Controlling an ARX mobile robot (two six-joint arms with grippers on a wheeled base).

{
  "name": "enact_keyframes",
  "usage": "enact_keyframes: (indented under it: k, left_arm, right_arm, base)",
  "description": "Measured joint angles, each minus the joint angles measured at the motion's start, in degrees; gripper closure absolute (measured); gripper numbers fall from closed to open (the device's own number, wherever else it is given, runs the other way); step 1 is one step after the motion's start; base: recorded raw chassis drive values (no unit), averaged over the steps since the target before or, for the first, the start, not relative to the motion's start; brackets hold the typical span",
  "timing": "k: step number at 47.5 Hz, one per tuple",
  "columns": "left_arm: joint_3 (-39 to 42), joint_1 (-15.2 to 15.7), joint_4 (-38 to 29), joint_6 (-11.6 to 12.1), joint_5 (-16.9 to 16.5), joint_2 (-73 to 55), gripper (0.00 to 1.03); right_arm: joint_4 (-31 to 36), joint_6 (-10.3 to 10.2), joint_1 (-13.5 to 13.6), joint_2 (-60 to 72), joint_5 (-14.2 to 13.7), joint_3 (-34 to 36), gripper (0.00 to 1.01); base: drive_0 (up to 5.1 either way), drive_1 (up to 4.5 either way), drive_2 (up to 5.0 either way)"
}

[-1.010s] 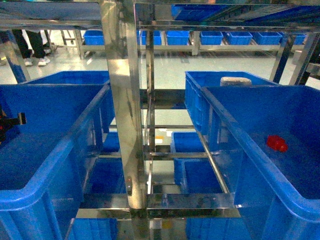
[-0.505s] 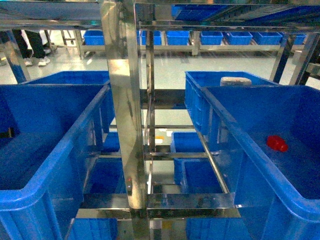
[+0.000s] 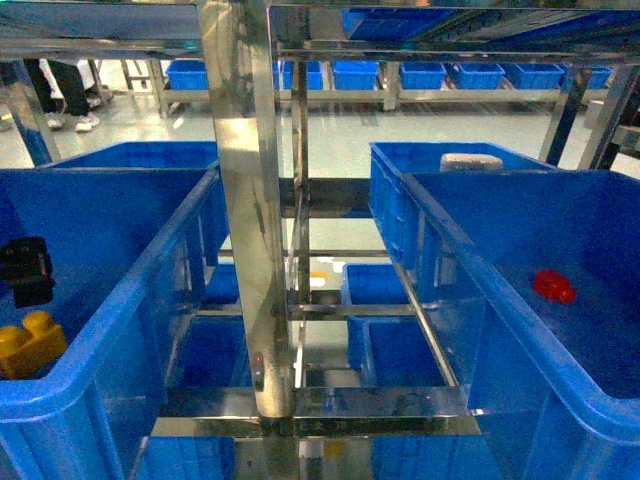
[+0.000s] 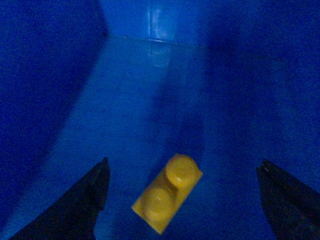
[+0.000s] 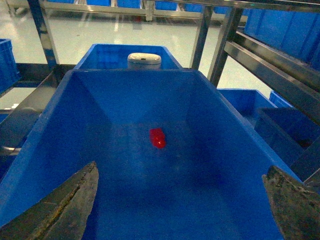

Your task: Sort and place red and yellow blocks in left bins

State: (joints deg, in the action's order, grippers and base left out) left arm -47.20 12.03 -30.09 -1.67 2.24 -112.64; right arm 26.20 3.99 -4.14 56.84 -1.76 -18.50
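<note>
On my head camera I see the left crate (image 3: pixel 130 290) filling the near left, its thick rolled rim running diagonally toward the steel upright (image 3: pixel 245 220) that splits the scene. The yellow block (image 3: pixel 28 343) sits at the far left edge of that view, inside the crate, with the dark body of my left gripper (image 3: pixel 25 270) just above it, mostly cut off by the frame. From the left wrist camera, the left gripper (image 4: pixel 182 200) is spread wide, its two dark fingers (image 4: pixel 80 202) well apart at the bottom corners, and the yellow block (image 4: pixel 167 192) lies between them on the crate floor (image 4: pixel 150 110), turned at an angle, two studs up, touching neither finger. The floor runs open ahead to the far wall, and the left wall rises steeply close by. On the right, the red block (image 3: pixel 553 286) lies on the floor of the right crate (image 3: pixel 480 300), apart from every wall. My right wrist camera shows the right gripper (image 5: pixel 182 200) also spread wide, fingers at the lower corners, above the near end of that crate, with the red block (image 5: pixel 158 137) near the middle of the floor and open floor around it. A white rounded object (image 5: pixel 144 60) sits in the crate behind, just past the far rim.
</note>
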Motion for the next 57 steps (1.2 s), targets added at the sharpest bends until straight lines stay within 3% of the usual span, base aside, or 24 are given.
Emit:
enact_keyframes:
  k: [7,15,31,44,47,49,51,53,57]
  left_arm:
    - [2.3,0.1,0.4,-0.3,-1.8,5.6,0.05]
    - [5.4,0.1,3.6,-2.7,-4.9,9.9,0.05]
    - [11.4,-1.9,4.8,-3.9,-6.9,22.8,0.05]
    - [18.7,-3.7,13.6,-3.9,-8.7,37.1,0.05]
    - [21.7,-4.9,19.5,-3.9,-8.7,45.9,0.05]
    - [22.4,-8.7,24.0,-3.9,-6.6,56.9,0.05]
    - [22.7,-13.3,21.9,-6.5,-2.7,64.3,0.05]
    - [23.0,-19.9,17.9,-10.6,5.4,67.6,0.05]
    - [23.0,-21.1,18.1,-11.5,6.5,67.7,0.05]
  right_arm:
    - [0.0,0.0,0.0,0.0,0.0,0.0,0.03]
    - [0.0,0.0,0.0,0.0,0.0,0.0,0.03]
    - [0.0,0.0,0.0,0.0,0.0,0.0,0.03]
    - [0.0,0.0,0.0,0.0,0.0,0.0,0.03]
    - [0.0,0.0,0.0,0.0,0.0,0.0,0.03]
    - [0.0,0.0,0.0,0.0,0.0,0.0,0.03]
    - [0.0,0.0,0.0,0.0,0.0,0.0,0.03]
    - [0.0,0.1,0.0,0.0,0.0,0.0,0.03]
    - [0.0,0.1,0.0,0.0,0.0,0.0,0.03]
  base:
    - [0.0,0.0,0.0]
    - [0.0,0.0,0.0]
    - [0.0,0.0,0.0]
    - [0.0,0.0,0.0]
    - [0.0,0.0,0.0]
    - [0.0,0.0,0.0]
    - [0.0,0.0,0.0]
    - [0.0,0.0,0.0]
    - [0.0,0.0,0.0]
